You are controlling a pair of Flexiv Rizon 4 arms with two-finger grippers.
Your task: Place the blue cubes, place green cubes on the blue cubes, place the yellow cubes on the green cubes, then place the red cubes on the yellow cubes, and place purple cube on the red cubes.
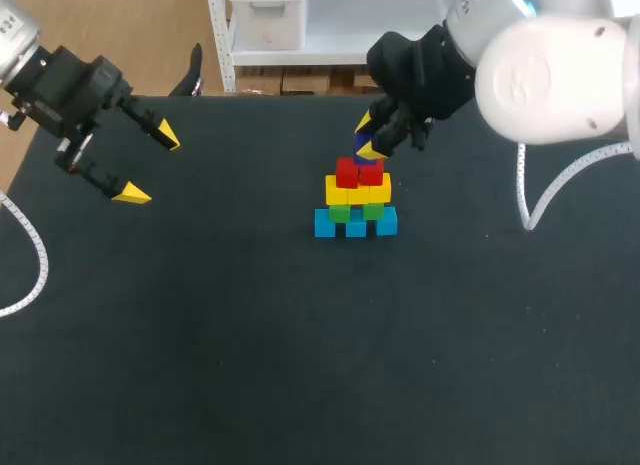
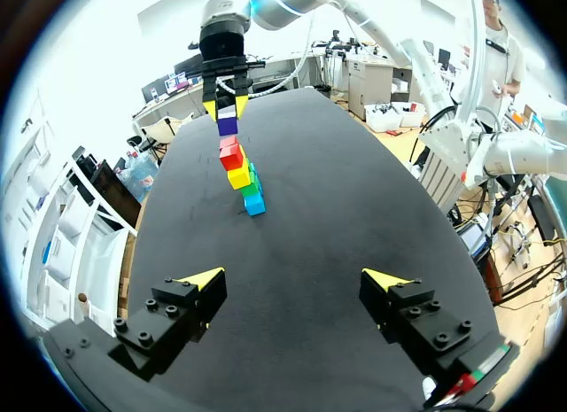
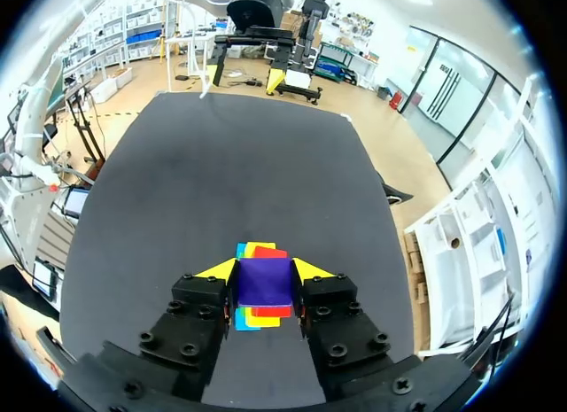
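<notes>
Between the yellow-tipped fingers of the right gripper [image 3: 263,268] sits the purple cube [image 3: 264,283], clamped from both sides. It hangs just above the red cubes [image 1: 360,172] at the far middle of the dark table [image 1: 200,335]; whether it touches them is unclear. Beneath the reds lie the yellow cubes [image 1: 357,193], then the green cubes [image 1: 356,212], then the blue cubes [image 1: 355,225] on the tabletop. Well apart, at the far left, the left gripper [image 1: 150,165] hovers with its fingers spread wide.
</notes>
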